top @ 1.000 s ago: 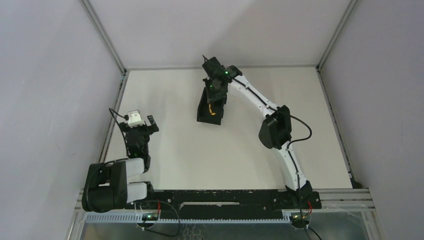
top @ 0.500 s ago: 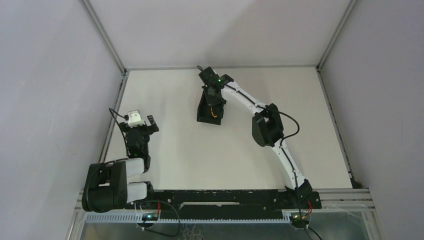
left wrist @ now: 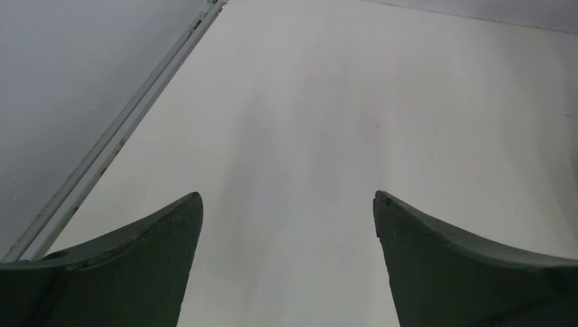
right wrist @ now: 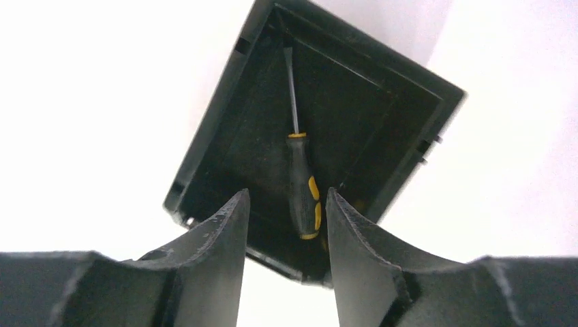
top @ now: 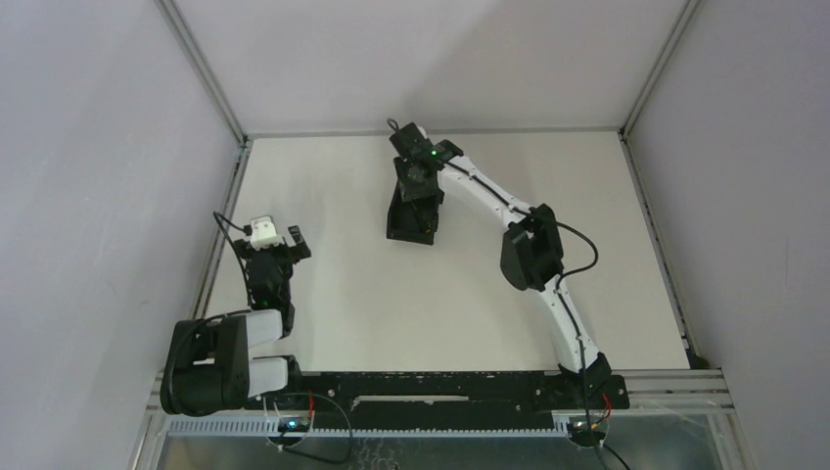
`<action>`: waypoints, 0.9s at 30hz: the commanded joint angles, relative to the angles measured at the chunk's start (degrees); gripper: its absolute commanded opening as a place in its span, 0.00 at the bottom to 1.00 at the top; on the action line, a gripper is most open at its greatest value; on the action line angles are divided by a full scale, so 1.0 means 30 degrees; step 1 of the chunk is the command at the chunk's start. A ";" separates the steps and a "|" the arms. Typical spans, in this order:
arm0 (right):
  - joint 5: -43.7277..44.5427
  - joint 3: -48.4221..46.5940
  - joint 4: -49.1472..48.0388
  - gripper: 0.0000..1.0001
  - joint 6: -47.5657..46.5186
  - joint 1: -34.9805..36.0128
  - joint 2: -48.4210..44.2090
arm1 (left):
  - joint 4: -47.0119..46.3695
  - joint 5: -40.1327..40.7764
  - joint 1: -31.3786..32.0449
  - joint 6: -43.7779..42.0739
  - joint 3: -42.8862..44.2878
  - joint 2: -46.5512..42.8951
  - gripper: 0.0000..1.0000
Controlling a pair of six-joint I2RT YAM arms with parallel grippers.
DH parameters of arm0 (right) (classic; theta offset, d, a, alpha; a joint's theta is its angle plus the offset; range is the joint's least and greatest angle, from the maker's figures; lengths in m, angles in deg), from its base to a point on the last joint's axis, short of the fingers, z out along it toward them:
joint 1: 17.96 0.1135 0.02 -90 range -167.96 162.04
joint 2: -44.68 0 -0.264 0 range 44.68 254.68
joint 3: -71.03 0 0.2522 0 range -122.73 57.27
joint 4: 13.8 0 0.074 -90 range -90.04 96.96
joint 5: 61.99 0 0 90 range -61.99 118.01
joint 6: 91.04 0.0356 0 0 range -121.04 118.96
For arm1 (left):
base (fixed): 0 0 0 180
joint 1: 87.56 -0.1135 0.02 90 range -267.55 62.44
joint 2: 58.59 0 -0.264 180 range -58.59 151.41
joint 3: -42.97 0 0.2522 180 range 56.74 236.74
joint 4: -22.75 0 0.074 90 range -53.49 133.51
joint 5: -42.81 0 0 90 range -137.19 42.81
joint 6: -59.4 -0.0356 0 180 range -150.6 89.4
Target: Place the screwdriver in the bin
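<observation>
The screwdriver (right wrist: pixel 302 182), dark-handled with yellow marks and a slim shaft, lies loose on the floor of the black bin (right wrist: pixel 225 129). My right gripper (right wrist: pixel 287 194) hangs above the bin's near end, open, its fingers apart with the handle showing in the gap below them and touching neither. In the top view the bin (top: pixel 399 227) sits at the table's middle back under the right gripper (top: pixel 416 186), and the screwdriver's handle shows faintly there. My left gripper (left wrist: pixel 287 197) is open over bare table at the left (top: pixel 272 247), holding nothing.
The table is white, with a metal rail (left wrist: pixel 116 136) along its left edge near my left gripper. Grey walls close the back and both sides. The right arm (top: pixel 533 257) stretches diagonally from the near right base to the bin.
My right gripper has gone from shut to open and let go of the screwdriver, which now lies in the bin. The right arm shifted slightly left over the bin. The left arm has not moved.
</observation>
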 commanded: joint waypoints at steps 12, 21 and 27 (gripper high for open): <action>-0.2000 1.0944 -0.6929 1.00 -0.0342 -0.0300 -1.3746 | -0.0751 0.0093 0.0100 -0.0336 0.0815 -0.0016 1.00; -0.2107 2.3276 -1.2223 1.00 0.0998 -0.2880 -2.1936 | -0.0751 0.0082 0.0092 -0.0336 0.0807 -0.0016 1.00; -0.0928 2.9538 -1.4482 1.00 0.1294 -0.4013 -2.5965 | -0.0751 0.0072 0.0099 -0.0347 0.0796 -0.0016 1.00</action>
